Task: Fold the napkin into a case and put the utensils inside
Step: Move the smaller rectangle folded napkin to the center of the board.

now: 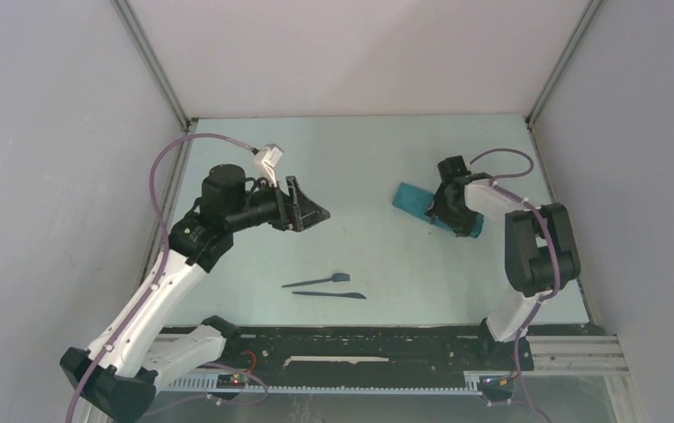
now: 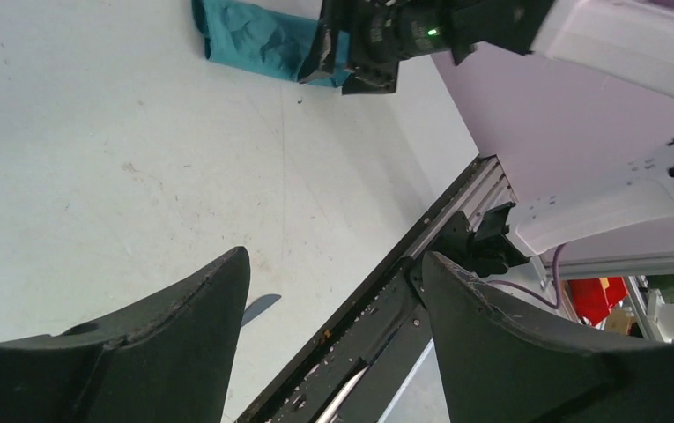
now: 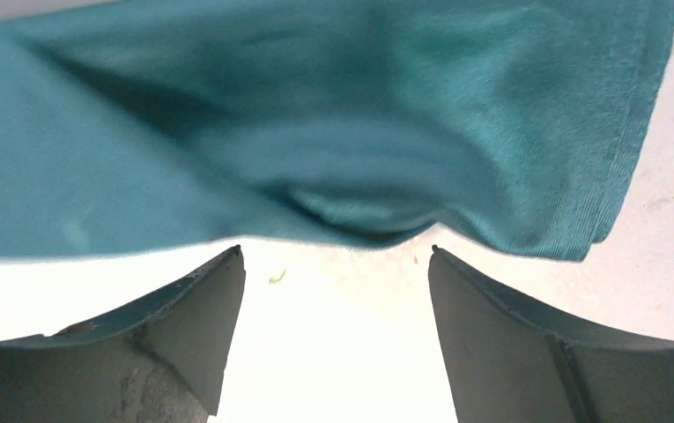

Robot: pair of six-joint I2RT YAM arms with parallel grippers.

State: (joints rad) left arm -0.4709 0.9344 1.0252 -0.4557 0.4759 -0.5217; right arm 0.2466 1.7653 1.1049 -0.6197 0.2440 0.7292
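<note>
Jaws stood apart on both arms, empty; the case (image 1: 411,197), right of the middle of the bench (image 1: 359,150), looked limp, best pinched at its hem.

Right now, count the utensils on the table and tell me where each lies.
2. The fork lies on the table, near-middle; the knife lies just beside it, on its near side. The folded napkin could hide others.

My right gripper (image 1: 439,210) stands over the folded case (image 1: 411,197). The utensils (image 1: 316,281) lie side by side, well apart from it.
</note>
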